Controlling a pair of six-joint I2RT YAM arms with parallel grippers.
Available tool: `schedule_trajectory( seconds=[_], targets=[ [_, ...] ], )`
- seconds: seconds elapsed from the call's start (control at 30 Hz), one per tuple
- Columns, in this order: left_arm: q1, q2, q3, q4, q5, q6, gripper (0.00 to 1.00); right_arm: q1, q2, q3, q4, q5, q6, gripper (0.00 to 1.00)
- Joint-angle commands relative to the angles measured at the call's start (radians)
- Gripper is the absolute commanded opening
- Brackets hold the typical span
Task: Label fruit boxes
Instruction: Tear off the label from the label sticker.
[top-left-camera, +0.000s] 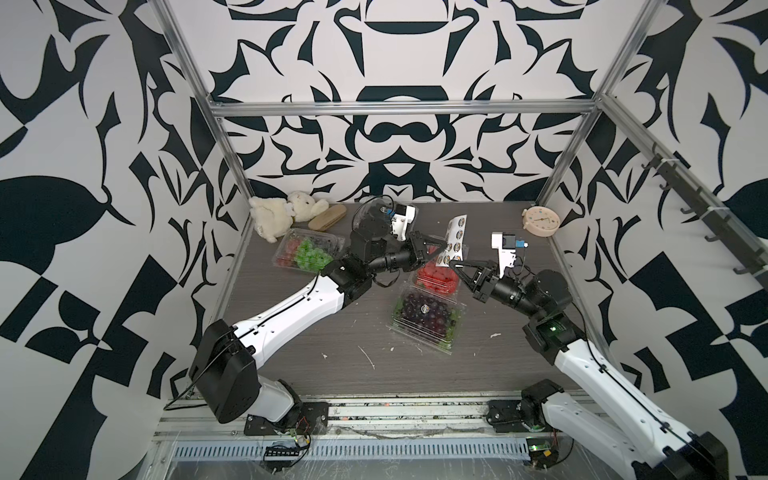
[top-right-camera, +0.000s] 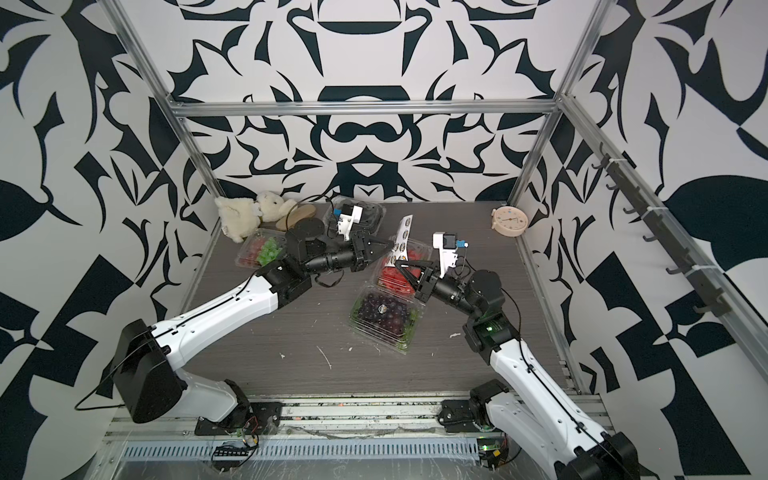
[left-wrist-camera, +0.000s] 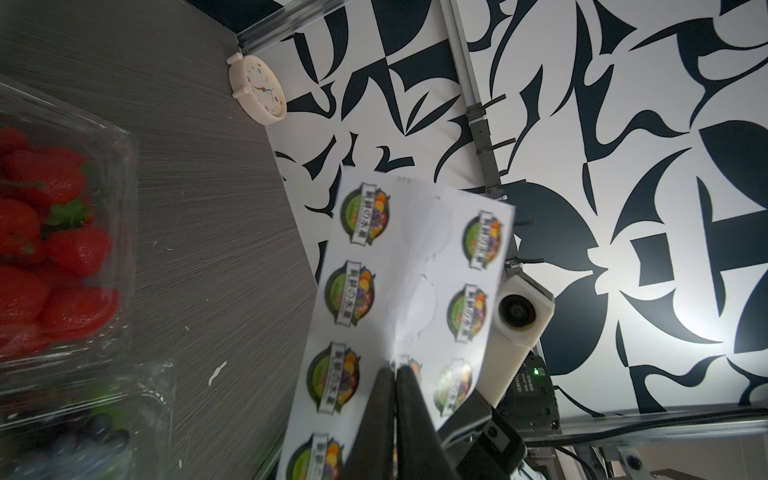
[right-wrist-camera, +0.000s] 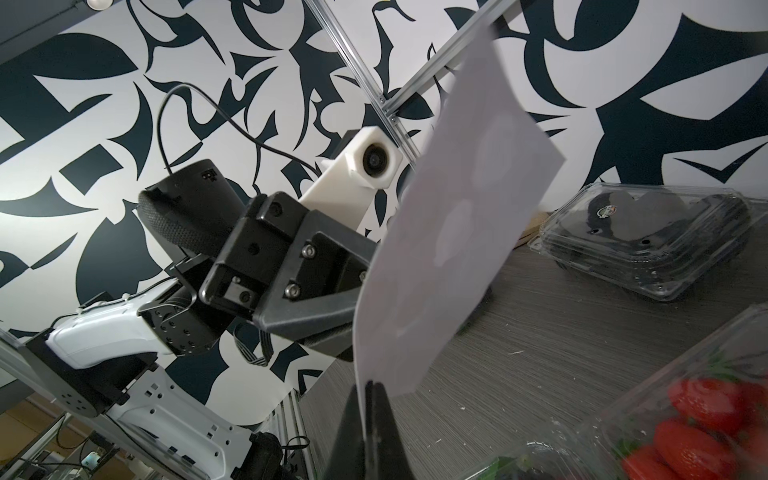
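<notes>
two of the four fruit boxes already carry a label, judging from what lies on the dark grey wood-grain tabletop (top-left-camera: 291, 353). nearest, the clear plastic clamshell punnet of dark purple grapes (top-left-camera: 428, 316) sits flat with a small round sticker (top-left-camera: 424, 308) in the middle of its lid. just beside its far edge is the clear clamshell punnet of red strawberries (top-left-camera: 434, 277). no label shows on the visible part of its lid, and it lies right under the action, probably so the next sticker has little way to travel. above it the white sheet of round fruit-logo stickers (top-left-camera: 456, 235) is held upright in the air between the arms. the right gripper (right-wrist-camera: 374, 388) is clenched on the sheet's lower edge, serving as a clamp so the paper does not flap. the left gripper (left-wrist-camera: 395, 372) is pinched tight on the printed face at a sticker in the middle column, just under two empty circles. whether it has the sticker's lip alone or the backing too cannot be told. a peel needs that opposing hold, and a slip could tear or crumple the sheet. farther off, on the left arm's side, the clear clamshell punnet of green grapes and mixed berries (top-left-camera: 309, 249) sits unlabelled as far as can be seen. farthest, near the back wall, the clear clamshell punnet of black berries (right-wrist-camera: 648, 245) bears a round label (right-wrist-camera: 607, 212) on its lid. a cream plush toy (top-left-camera: 282, 214) and a cream round alarm clock (top-left-camera: 540, 222) sit in the back corners, out of the way.
</notes>
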Motion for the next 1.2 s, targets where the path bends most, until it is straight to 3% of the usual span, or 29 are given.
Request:
schedule_trajectory(
  seconds=[0.0, 0.8, 1.0, 1.17],
  targets=[
    [0.003, 0.008, 0.034, -0.018, 0.006, 0.018, 0.00, 0.004, -0.007, 0.013, 0.042, 0.002, -0.020, 0.00],
    [0.035, -0.118, 0.092, -0.215, -0.073, 0.179, 0.00, 0.005, -0.033, -0.017, -0.034, 0.077, -0.079, 0.00],
    [0.102, -0.054, 0.116, -0.296, -0.082, 0.236, 0.00, 0.003, -0.117, -0.026, -0.122, 0.172, -0.145, 0.00],
    [0.131, 0.094, 0.194, -0.342, -0.080, 0.289, 0.00, 0.001, -0.169, -0.037, -0.180, 0.237, -0.185, 0.00]
  ],
)
